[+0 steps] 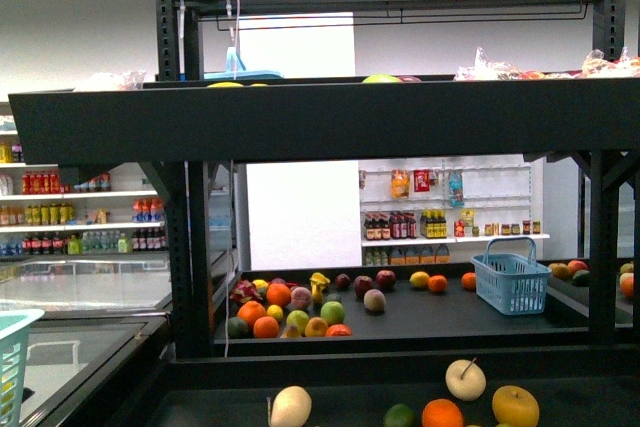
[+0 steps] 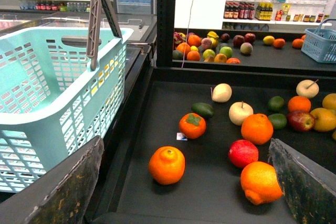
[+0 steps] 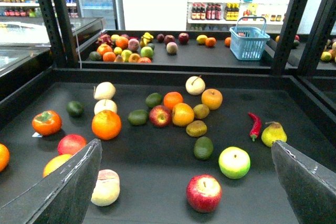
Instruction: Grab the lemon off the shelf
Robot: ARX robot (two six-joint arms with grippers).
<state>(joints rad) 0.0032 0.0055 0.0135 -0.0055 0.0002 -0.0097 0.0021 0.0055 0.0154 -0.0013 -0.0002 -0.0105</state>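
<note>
The lemon (image 3: 182,114) is a deep yellow oval fruit lying mid-deck between a red apple (image 3: 160,115) and a brownish kiwi (image 3: 201,111). It also shows at the edge of the left wrist view, where the lemon (image 2: 324,119) sits beside the same apple. The shelf (image 3: 157,169) is a black rimmed deck strewn with fruit, and its back rim (image 1: 400,365) is in the front view. My right gripper (image 3: 185,142) is open, short of the lemon and above the deck. Further left, my left gripper (image 2: 186,142) is open over two oranges, holding nothing.
A light teal basket (image 2: 47,87) stands close on the left of the deck. Around the lemon lie an orange (image 3: 106,124), a green apple (image 3: 234,162), a red chili (image 3: 254,124) and a pear (image 3: 273,134). A second stand behind holds more fruit and a blue basket (image 1: 512,282). Black uprights (image 3: 286,24) frame the deck.
</note>
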